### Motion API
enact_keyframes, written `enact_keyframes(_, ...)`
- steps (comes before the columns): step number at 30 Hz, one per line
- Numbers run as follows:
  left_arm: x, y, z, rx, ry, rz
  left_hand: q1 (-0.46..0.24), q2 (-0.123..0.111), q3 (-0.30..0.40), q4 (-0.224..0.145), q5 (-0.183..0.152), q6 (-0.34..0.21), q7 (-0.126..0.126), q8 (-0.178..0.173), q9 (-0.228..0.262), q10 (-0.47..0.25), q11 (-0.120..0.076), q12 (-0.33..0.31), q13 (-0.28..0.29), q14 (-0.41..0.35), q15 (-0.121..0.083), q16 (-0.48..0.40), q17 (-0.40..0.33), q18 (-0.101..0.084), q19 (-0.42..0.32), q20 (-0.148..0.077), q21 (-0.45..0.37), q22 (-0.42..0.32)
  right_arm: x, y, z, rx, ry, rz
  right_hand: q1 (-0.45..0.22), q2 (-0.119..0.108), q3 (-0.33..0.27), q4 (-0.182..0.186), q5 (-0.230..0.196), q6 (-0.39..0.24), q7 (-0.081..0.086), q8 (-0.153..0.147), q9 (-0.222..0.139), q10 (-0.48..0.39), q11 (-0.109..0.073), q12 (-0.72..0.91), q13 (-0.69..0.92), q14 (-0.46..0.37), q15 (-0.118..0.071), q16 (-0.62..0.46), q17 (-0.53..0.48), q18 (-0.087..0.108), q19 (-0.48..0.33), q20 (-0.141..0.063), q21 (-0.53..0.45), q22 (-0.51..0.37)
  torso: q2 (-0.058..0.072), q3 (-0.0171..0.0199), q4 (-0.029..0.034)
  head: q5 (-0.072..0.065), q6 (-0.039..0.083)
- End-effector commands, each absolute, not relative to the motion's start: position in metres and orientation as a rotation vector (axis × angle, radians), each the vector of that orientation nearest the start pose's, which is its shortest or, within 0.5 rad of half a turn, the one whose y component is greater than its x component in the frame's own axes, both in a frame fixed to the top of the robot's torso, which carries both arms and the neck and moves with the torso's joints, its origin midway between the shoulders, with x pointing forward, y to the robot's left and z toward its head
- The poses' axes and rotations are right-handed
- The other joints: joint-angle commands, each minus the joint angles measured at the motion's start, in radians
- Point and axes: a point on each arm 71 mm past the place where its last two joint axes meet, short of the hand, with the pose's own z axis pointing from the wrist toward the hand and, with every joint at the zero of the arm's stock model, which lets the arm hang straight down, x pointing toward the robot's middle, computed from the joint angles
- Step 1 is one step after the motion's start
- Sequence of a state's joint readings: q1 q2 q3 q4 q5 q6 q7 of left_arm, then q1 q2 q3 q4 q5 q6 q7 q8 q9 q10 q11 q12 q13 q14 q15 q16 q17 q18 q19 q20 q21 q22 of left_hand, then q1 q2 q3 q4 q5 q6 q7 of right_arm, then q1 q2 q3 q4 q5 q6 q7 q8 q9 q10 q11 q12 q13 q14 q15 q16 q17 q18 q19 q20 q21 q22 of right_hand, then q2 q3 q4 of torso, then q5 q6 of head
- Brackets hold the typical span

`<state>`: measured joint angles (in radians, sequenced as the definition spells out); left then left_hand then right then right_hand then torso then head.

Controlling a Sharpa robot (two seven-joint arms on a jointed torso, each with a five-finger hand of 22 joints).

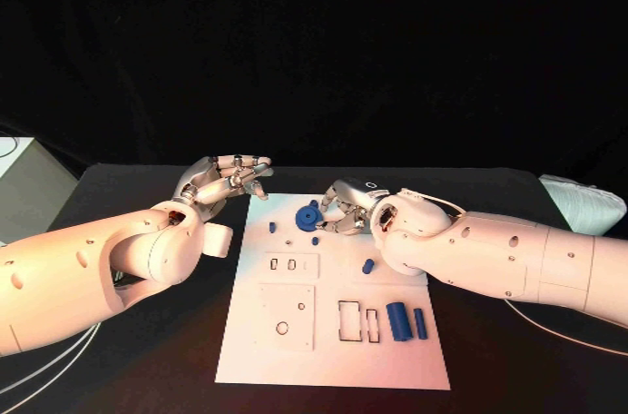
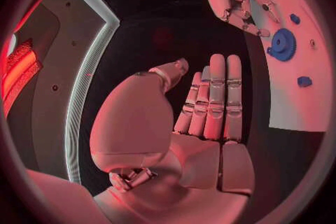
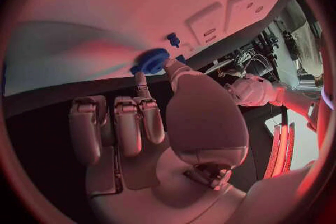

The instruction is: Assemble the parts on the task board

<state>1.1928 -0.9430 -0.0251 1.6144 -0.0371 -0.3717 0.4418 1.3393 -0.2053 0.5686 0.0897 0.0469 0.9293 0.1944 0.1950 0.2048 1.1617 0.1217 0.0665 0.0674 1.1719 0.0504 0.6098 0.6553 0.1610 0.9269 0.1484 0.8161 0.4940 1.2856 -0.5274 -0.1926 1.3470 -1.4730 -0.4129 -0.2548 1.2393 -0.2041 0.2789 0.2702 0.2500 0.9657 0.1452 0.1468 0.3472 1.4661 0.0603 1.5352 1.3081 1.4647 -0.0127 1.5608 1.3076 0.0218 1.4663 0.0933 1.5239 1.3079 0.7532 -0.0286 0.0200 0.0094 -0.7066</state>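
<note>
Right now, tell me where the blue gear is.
In the head view the blue gear sits near the far end of the task board, just left of the right hand, with a small blue peg to its left.

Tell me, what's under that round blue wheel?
The blue wheel sits on the white task board. The right hand is at its edge; whether a peg lies beneath is hidden.

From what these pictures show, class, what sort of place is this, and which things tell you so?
Probably a robotics lab test bench: a white task board with cut-out slots on a black table, small blue parts such as a gear, and black backdrop behind.
</note>
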Motion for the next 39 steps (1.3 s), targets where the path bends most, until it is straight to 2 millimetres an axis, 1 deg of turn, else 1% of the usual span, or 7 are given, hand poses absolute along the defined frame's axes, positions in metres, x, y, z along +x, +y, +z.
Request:
enact_keyframes(1,0.474,0.234,-0.163,-1.061,1.335,-1.531,0.005,0.009,0.003,-0.001,0.004,0.002,0.003,-0.001,0.001,0.001,0.006,-0.002,0.001,-0.005,0.002,0.006,0.001,0.020,-0.005,0.001,0.004,0.002,0.504,-0.096,-0.188,-0.229,1.552,0.609,0.035,-0.015,-0.003,-0.014,-0.018,0.002,0.001,0.003,0.000,0.070,0.006,0.003,0.229,0.102,0.007,0.005,0.246,-0.009,0.081,0.004,0.006,0.223,-0.001,-0.0015,-0.0009,0.001,-0.005)
enact_keyframes(6,0.475,0.234,-0.164,-1.061,1.334,-1.530,0.005,0.009,0.003,-0.001,0.004,0.002,0.003,-0.001,0.001,0.001,0.006,-0.002,0.001,-0.005,0.002,0.006,0.001,0.020,-0.005,0.001,0.004,0.002,0.503,-0.095,-0.186,-0.241,1.548,0.595,0.066,-0.027,-0.010,-0.023,-0.042,-0.003,0.004,0.002,-0.001,0.066,0.008,-0.001,0.225,0.102,0.008,0.005,0.247,-0.009,0.080,0.006,0.004,0.222,0.000,-0.0011,0.0006,0.001,0.001)
enact_keyframes(13,0.475,0.233,-0.164,-1.061,1.335,-1.532,0.005,0.009,0.005,-0.003,0.004,0.002,0.003,-0.001,0.001,0.002,0.006,-0.002,0.001,-0.006,0.002,0.006,0.001,0.020,-0.007,0.001,0.006,0.003,0.503,-0.089,-0.187,-0.263,1.556,0.591,0.084,-0.032,-0.018,-0.025,-0.059,-0.014,0.008,-0.002,-0.003,0.057,0.012,-0.010,0.216,0.102,0.011,0.005,0.245,-0.008,0.077,0.008,0.000,0.218,0.001,-0.0009,0.0016,0.000,0.005)
enact_keyframes(15,0.475,0.233,-0.164,-1.061,1.336,-1.533,0.005,0.009,0.005,-0.003,0.004,0.002,0.003,-0.001,0.001,0.002,0.006,-0.002,0.001,-0.006,0.002,0.006,0.001,0.020,-0.007,0.001,0.006,0.003,0.504,-0.085,-0.187,-0.269,1.559,0.596,0.099,-0.032,-0.023,-0.026,-0.063,-0.031,0.015,-0.010,-0.007,0.055,0.017,-0.011,0.215,0.102,0.015,0.005,0.246,-0.008,0.078,0.011,0.000,0.219,0.002,-0.0008,0.0018,0.001,0.003)
enact_keyframes(25,0.476,0.231,-0.164,-1.061,1.338,-1.535,0.005,0.009,0.005,-0.003,0.004,0.002,0.003,-0.001,0.001,0.002,0.006,-0.002,0.001,-0.006,0.002,0.006,0.001,0.020,-0.007,0.001,0.006,0.003,0.508,-0.074,-0.191,-0.288,1.582,0.606,0.107,-0.026,-0.038,-0.015,-0.056,-0.058,0.022,-0.027,-0.014,0.055,0.024,-0.011,0.215,0.102,0.022,0.005,0.248,-0.008,0.078,0.017,0.000,0.219,0.002,-0.0014,0.0021,0.003,0.001)
enact_keyframes(31,0.476,0.230,-0.165,-1.062,1.340,-1.538,0.003,0.009,0.006,-0.004,0.004,0.003,0.004,-0.001,0.001,0.002,0.007,-0.002,0.001,-0.007,0.002,0.007,0.002,0.020,-0.009,0.001,0.009,0.005,0.511,-0.071,-0.193,-0.285,1.587,0.612,0.112,-0.020,-0.070,0.012,-0.041,-0.084,0.032,-0.049,-0.024,0.051,0.033,-0.014,0.213,0.103,0.029,0.006,0.249,-0.008,0.077,0.024,-0.001,0.219,0.002,-0.0014,0.0046,0.003,-0.001)
enact_keyframes(39,0.477,0.230,-0.165,-1.066,1.340,-1.535,0.003,0.009,0.006,-0.004,0.004,0.003,0.004,-0.001,0.001,0.002,0.007,-0.002,0.001,-0.007,0.002,0.007,0.002,0.020,-0.009,0.001,0.009,0.005,0.512,-0.069,-0.197,-0.286,1.601,0.621,0.111,-0.011,-0.078,0.019,-0.029,-0.080,0.033,-0.049,-0.026,0.052,0.035,-0.013,0.214,0.103,0.032,0.006,0.250,-0.008,0.078,0.026,0.000,0.220,0.002,-0.0016,0.0046,0.007,-0.004)
